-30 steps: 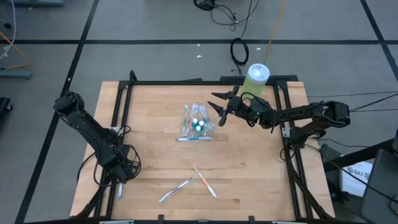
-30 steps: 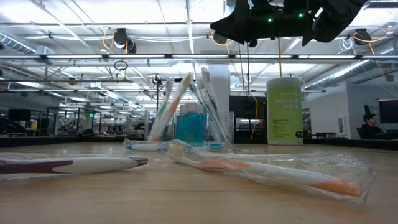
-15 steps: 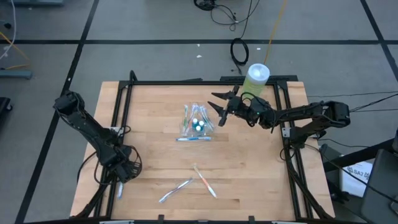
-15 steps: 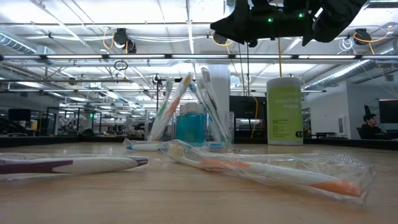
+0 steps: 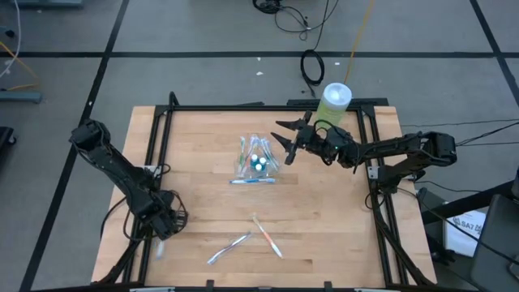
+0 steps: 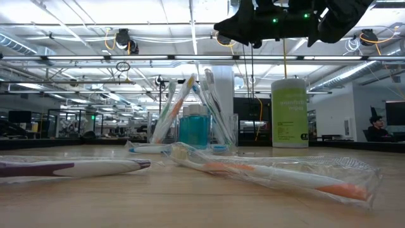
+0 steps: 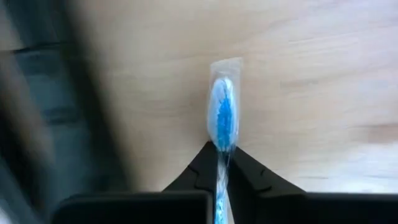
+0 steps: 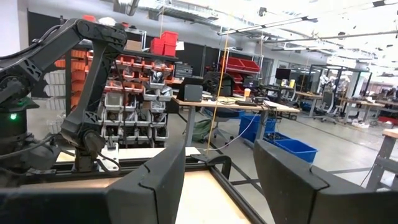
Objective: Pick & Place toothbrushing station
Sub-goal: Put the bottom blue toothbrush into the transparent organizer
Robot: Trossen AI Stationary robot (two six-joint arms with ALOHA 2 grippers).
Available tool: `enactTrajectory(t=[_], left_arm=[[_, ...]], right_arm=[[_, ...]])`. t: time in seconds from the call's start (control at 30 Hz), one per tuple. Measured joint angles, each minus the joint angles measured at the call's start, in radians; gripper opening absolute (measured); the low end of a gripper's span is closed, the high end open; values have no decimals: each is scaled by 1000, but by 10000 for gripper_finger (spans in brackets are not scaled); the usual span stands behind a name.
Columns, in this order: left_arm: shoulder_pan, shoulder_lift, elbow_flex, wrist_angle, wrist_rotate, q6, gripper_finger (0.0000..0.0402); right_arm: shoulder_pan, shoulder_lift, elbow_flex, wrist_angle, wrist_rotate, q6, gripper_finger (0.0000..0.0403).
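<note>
Overhead, the left gripper sits low at the table's near-left edge, while the right gripper hangs with its fingers spread wide, just beside the clear cup of toothbrushes at the table's middle; the pale-green canister stands at the far right edge behind that arm. Two wrapped toothbrushes — a white one and an orange one — lie near the front edge, well apart from the cup. Level with the tabletop, the cup stands upright with brushes fanned out of it, the orange-handled toothbrush lying in front in its clear wrapper. Through the left wrist camera, the left gripper is clenched on a wrapped blue toothbrush above the wood. Through the right wrist camera, the right gripper's fingers stand wide apart, gripping nothing.
</note>
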Motion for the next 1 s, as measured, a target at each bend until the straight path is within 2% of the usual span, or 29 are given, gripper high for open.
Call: enactTrajectory(t=[0.07,0.2,0.33,0.47,0.67,0.8,0.9,1.0], left_arm=[[11,0,30,11,-63,3,29],[25,0,100,3,-274,108,29],[63,-1,189,16,-511,364,7],[119,-2,265,13,-686,613,18],[259,-2,343,60,-808,1011,15],[382,-2,361,251,-905,1387,6],[483,-2,363,474,-899,1666,15],[585,-2,363,657,-823,1861,18]], right_arm=[[0,0,0,-3,0,22,183],[0,0,0,-11,0,49,183],[1,0,0,-62,0,61,183],[1,0,0,-116,-6,129,183],[5,0,-1,-207,-133,247,183],[32,0,0,-313,-156,321,183],[57,0,-1,-385,-157,339,183],[82,0,-1,-430,-156,340,183]])
